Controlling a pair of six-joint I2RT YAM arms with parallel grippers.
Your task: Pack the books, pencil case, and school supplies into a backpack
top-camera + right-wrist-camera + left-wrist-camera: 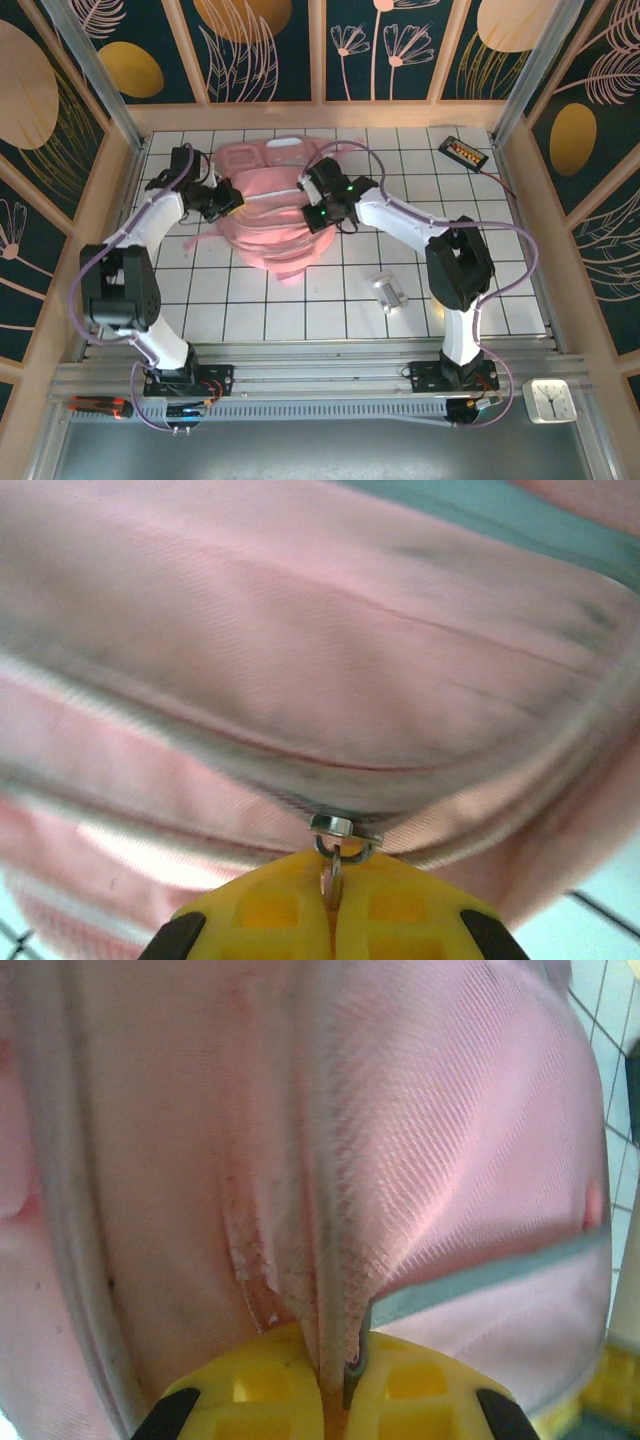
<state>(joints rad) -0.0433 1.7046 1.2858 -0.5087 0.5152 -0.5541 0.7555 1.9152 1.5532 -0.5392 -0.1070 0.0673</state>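
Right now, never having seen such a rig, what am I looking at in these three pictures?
Two robot arms are bolted to the near edge of a tiled table. The wide picture looks down from above; the other two come from cameras on each wrist, with yellow fingers at the bottom. A pink backpack lies on the table, with a clear plastic case and a black slab apart from it. The left gripper pinches a fold of backpack fabric; the right gripper is shut on the zip pull.
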